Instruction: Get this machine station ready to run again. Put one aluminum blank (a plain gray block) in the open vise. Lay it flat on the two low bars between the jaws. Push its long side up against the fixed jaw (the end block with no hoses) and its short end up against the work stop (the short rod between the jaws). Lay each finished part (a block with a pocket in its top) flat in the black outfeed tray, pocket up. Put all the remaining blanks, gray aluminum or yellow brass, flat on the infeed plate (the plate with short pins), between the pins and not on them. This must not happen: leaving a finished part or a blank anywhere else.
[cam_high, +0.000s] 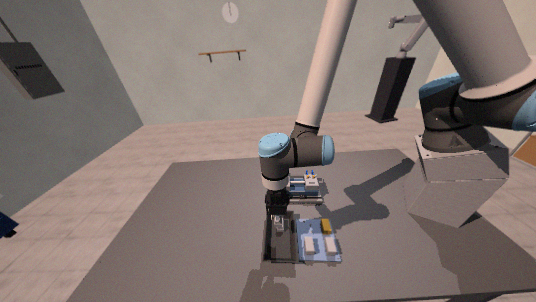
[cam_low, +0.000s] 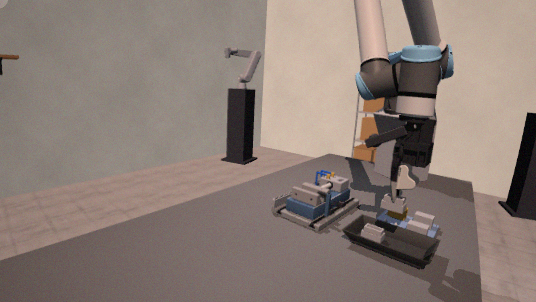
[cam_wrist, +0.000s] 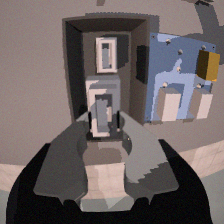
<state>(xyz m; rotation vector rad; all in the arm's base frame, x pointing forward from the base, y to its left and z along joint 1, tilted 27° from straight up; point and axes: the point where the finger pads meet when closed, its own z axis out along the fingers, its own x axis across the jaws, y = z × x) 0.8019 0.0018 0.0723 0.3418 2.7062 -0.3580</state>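
My gripper (cam_high: 280, 220) (cam_low: 395, 196) (cam_wrist: 104, 112) is shut on a finished part (cam_wrist: 96, 88) (cam_low: 392, 203), a gray block with a pocket in its top. It holds the part just above the near half of the black outfeed tray (cam_high: 268, 250) (cam_low: 387, 252) (cam_wrist: 73, 75). A second finished part (cam_wrist: 106, 54) (cam_low: 372, 232) lies flat in the tray, pocket up. The blue infeed plate (cam_high: 320, 256) (cam_wrist: 160, 55) lies beside the tray. It carries two gray blanks (cam_high: 310, 244) (cam_high: 330, 243) (cam_wrist: 170, 105) and a yellow brass blank (cam_high: 326, 225) (cam_low: 398, 215) (cam_wrist: 207, 65).
The vise (cam_high: 304, 189) (cam_low: 315, 200) stands on the table behind the tray and plate, with blue hoses at one end. The arm's base pedestal (cam_high: 457, 185) stands at the table's right edge. Dark pillars stand on the floor beyond.
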